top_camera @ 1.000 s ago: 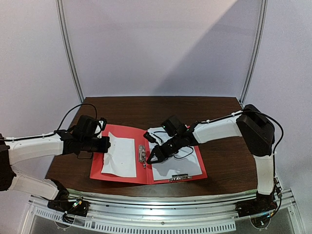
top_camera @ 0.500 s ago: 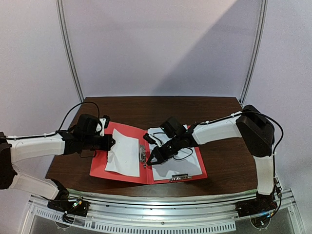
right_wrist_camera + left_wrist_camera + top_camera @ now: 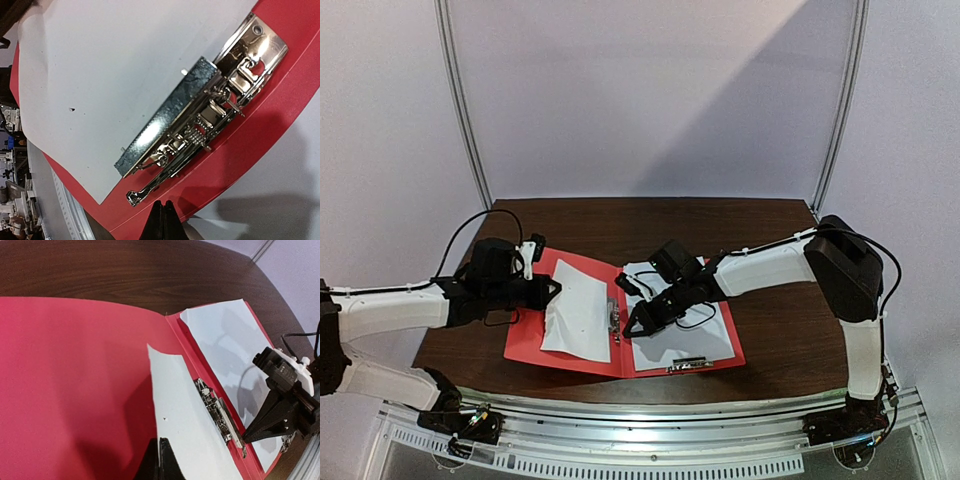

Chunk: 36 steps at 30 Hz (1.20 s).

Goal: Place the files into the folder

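The folder [image 3: 525, 345] lies open by the tabletop's [image 3: 620, 225] near edge, large sheet [image 3: 690, 340] on its right leaf; my left hand [image 3: 548, 291], clamped on the small sheet [image 3: 575, 315], holds it toward the clip [image 3: 613, 318] while my right hand [image 3: 630, 330], pinched together, apparently steadies the spine.

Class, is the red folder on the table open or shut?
Open: the thin red card folder lies spread flat, its metal clip fastener at the central fold exposed.
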### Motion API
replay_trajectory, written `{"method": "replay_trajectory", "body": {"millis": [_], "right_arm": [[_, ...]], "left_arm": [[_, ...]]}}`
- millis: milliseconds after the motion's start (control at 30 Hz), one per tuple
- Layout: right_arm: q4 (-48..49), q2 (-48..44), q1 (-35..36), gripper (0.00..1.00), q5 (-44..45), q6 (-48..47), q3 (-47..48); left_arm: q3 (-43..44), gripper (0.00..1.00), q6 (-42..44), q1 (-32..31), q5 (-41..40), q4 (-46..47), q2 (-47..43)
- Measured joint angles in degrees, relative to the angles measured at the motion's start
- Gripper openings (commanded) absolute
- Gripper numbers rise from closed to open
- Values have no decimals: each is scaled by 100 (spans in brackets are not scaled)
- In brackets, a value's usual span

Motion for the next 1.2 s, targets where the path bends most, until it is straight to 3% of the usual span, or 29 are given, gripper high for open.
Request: {"method": "replay_trajectory", "body": {"millis": [467,833,1000,1200], "right_arm": [[-35,0,0,0,46,-7,-2],[-96,-2,0,0,98,-55,-2],[-114,-2,0,0,101,-68,-2],[-175,-2,0,0,103,-72,-2]], "left_arm": [[81,0,9,0,-44,164,813],[234,0,31,0,-391,-223,828],[297,8,79,0,-496,-407,844],[365,11,92,0,-507,-409,874]]}}
